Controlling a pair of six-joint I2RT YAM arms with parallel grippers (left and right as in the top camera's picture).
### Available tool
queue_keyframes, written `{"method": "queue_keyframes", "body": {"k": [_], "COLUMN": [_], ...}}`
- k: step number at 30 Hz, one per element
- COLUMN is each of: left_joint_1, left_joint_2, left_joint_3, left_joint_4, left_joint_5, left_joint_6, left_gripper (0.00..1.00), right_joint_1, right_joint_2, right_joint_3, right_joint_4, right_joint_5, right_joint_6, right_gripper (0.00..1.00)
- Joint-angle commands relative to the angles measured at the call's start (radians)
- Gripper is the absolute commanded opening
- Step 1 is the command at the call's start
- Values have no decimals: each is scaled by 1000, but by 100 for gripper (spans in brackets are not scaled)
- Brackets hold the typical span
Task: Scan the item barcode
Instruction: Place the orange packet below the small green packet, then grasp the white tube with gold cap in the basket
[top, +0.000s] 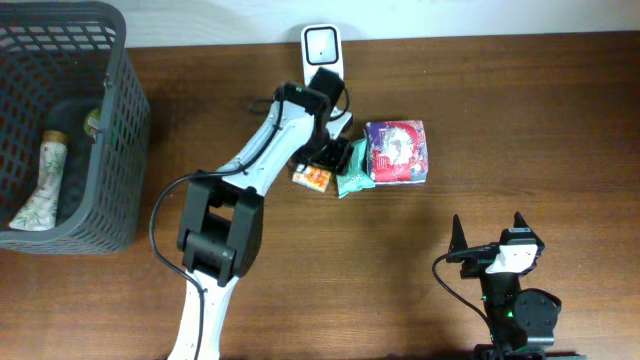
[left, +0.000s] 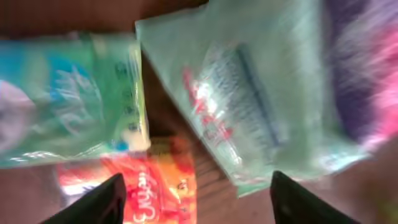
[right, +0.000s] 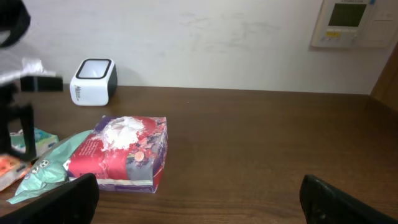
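The white barcode scanner stands at the table's back edge, also in the right wrist view as the scanner. In front of it lie an orange packet, a mint pouch and a purple-red tissue pack. My left gripper hovers over this cluster, open, nothing between its fingers. Its wrist view shows a teal-green packet, the mint pouch, the orange packet and the gripper just above them. My right gripper stands open near the front, away from the items.
A dark mesh basket with a bottle inside fills the left side. From the right wrist, the tissue pack lies ahead left, bare brown table beyond the open right gripper.
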Motion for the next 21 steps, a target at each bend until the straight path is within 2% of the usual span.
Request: {"method": "queue_keyframes", "body": {"k": [1,2,3,4,6,8,11,14,18,21], "left_joint_1": [15,25,52,68,121,198,334,454,617,746], "left_joint_2": [3,3,2,2,1,-1,-43,-117,-146,-121], "left_joint_3": [251,348,529,616,839,985,1004,1004,1003,972], "left_joint_4": [-115,-173,-296,-358,-496,-558,-558,-558,-557,-479], "left_joint_5": [22,2,-66,-87,-91,-92,-108,-119,-387,-444], "left_joint_6": [6,6,6,9,151,145,27,24,-21,-21], "left_gripper": [82,93,99,99,99,99,99,99,99,99], "right_joint_1": [6,6,6,6,6,6,6,6,6,6], "right_joint_2": [-6,-6,-6,-6,-6,-6,-6,-6,-6,-6], "right_joint_3": [-8,-8,-8,-8,-8,-8,-8,-8,-8,-8], "right_joint_4": [-1,-2,-1,-1,-2,-2,-1,-1,-1,-2], "right_joint_5": [5,5,5,5,5,5,5,5,5,5], "right_joint_6": [1,1,1,1,1,1,1,1,1,1], "right_gripper": [99,99,99,99,99,99,99,99,99,99]}}
